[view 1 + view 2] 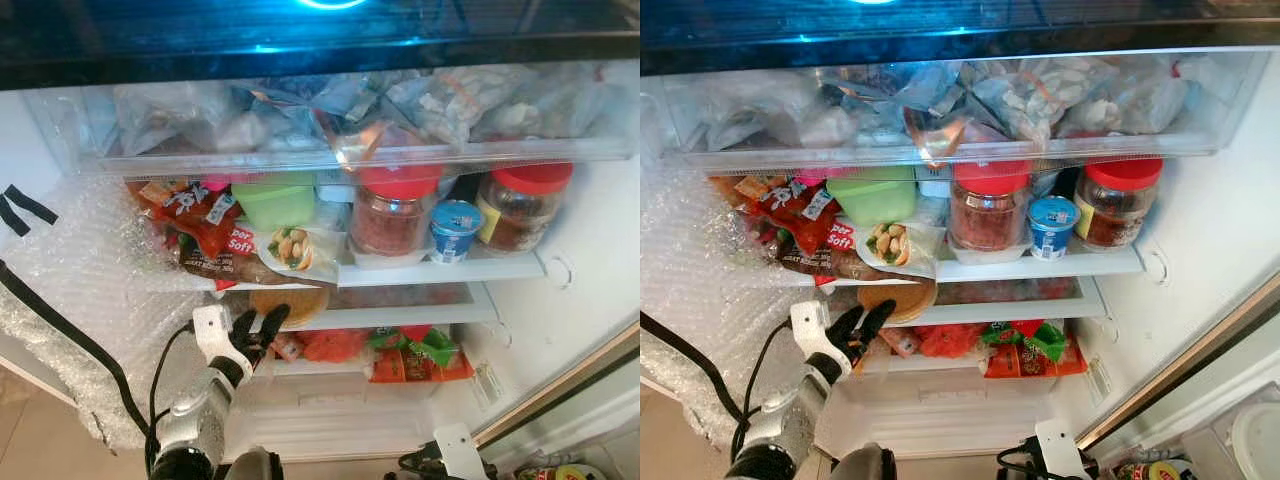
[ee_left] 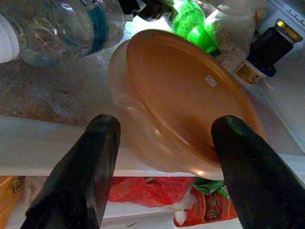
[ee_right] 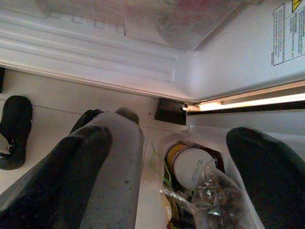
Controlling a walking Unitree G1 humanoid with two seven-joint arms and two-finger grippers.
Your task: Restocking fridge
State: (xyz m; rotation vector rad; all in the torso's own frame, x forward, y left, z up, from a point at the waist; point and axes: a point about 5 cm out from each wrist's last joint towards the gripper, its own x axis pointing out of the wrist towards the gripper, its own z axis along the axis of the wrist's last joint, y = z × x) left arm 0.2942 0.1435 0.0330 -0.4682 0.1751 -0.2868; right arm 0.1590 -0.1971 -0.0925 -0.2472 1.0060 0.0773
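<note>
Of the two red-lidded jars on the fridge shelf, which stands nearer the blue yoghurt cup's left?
The larger red-lidded jar, middle of the shelf, left of the yoghurt cup; the other jar stands at its right.

Location: a home kitchen. An open household fridge [image 1: 590,240] holds everyday groceries: red-lidded jars [image 1: 522,205], a yogurt cup [image 1: 455,230], a green container [image 1: 273,203], snack packets [image 1: 205,225] and bagged food in a clear drawer [image 1: 350,115]. Tiled floor [image 1: 35,435] lies below.

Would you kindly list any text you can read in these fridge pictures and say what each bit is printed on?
"per Soft", partly hidden: brown-and-white packet on the upper shelf.
Blue yoghurt cup: print too small to read.
Red pouch on the lower shelf: print blurred.
White sticker on the fridge wall, with a yellow warning triangle: lines too small to read.
</note>
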